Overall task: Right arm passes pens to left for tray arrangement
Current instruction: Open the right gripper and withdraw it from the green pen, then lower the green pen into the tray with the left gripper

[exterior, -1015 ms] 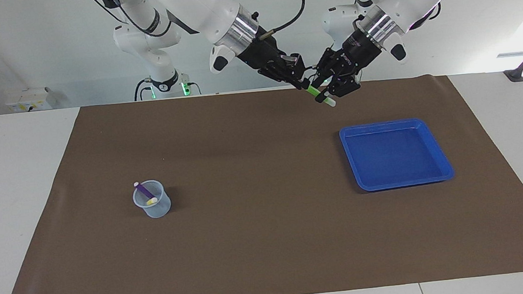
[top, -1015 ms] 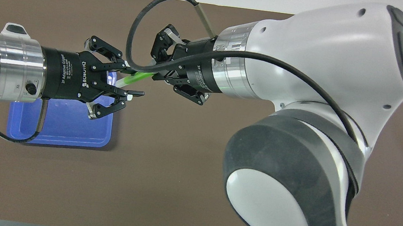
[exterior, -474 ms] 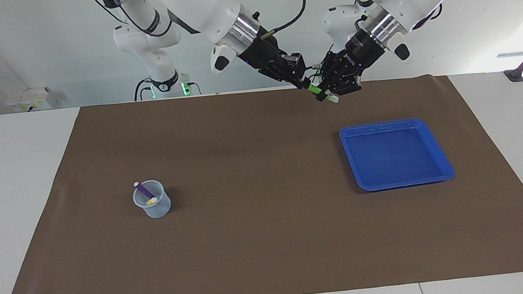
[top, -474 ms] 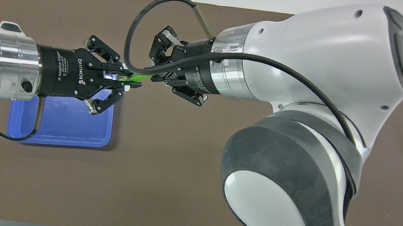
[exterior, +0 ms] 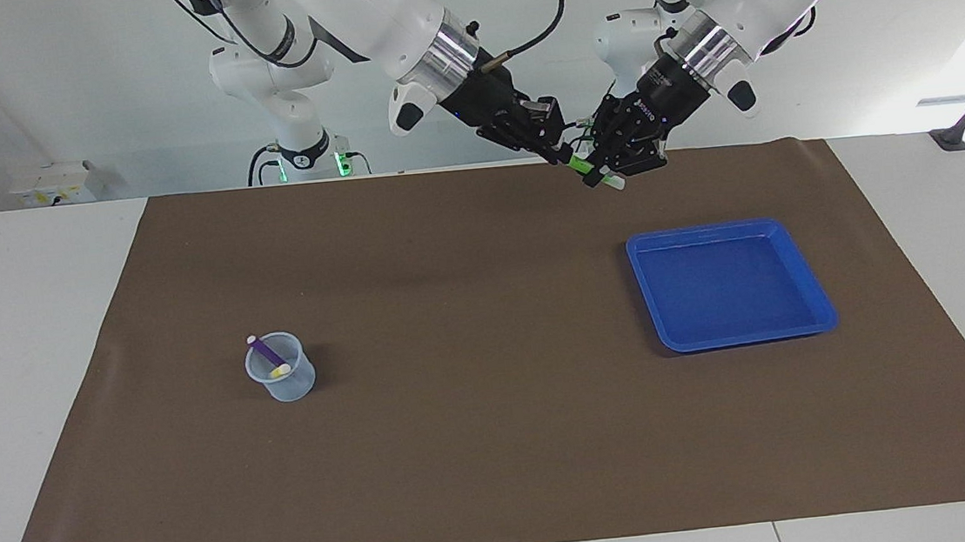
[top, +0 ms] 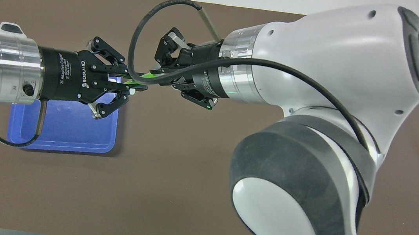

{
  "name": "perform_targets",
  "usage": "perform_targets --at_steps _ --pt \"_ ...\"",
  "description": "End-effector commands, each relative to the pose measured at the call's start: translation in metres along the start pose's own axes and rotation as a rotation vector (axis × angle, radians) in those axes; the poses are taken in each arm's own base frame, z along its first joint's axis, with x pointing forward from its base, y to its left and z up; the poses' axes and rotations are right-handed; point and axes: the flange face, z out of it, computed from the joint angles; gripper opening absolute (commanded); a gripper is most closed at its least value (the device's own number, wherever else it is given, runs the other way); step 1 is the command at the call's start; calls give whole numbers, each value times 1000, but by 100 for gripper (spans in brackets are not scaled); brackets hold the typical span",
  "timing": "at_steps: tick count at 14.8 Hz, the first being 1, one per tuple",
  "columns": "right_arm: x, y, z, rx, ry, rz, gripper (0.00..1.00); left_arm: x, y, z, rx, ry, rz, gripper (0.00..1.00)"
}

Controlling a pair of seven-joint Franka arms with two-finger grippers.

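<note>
Facing view: both arms meet in the air over the brown mat (exterior: 498,444), at its edge nearest the robots, sharing the green pen (exterior: 581,164). The pen slants, its pale tip low and toward the left arm's end of the table, its green length rising toward the right arm. The left gripper (exterior: 606,171) is clamped tight on the tip end. The right gripper (exterior: 561,155) is at the upper end, but I cannot tell whether it grips or has let go. From overhead, the pen's long axis runs between the two grippers. The blue tray (exterior: 811,281) lies flat below the left arm. A translucent cup (exterior: 284,382), toward the right arm's end, holds the purple pen (exterior: 264,351), leaning, and the yellow pen (exterior: 280,371).
</note>
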Motion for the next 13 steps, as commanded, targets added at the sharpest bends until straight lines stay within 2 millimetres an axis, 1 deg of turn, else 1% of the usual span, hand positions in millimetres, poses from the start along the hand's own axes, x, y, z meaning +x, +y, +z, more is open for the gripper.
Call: perform_targets --at_steps 1,2,3,4,5,6,7,8,10,12,13 --pt "6 11 -2 -85 57 -66 100 6 -2 -10 -53 -15 9 0" --pt "8 13 -3 -109 91 -85 100 10 1 -13 -64 -15 20 0" --pt "10 14 -8 -132 144 -115 100 17 5 -18 -69 -11 26 0" --pt "19 18 -14 -166 197 -130 100 29 10 -22 -71 -1 48 0" --pt "24 22 -23 -198 241 -145 100 39 14 -27 -76 7 87 0" --pt "35 30 -27 -245 266 -173 100 54 19 -34 -69 21 129 0" --pt "43 40 -32 -292 283 -204 100 71 24 -39 -62 35 182 0" --pt "57 54 -38 -339 298 -243 100 90 26 -41 -50 47 251 0" --pt "76 80 -48 -411 292 -346 100 119 30 -49 -22 107 372 0" --pt "94 103 -57 -470 278 -404 100 137 33 -45 39 183 547 0" --pt "104 116 -62 -503 293 -399 100 151 35 -41 71 212 635 0"
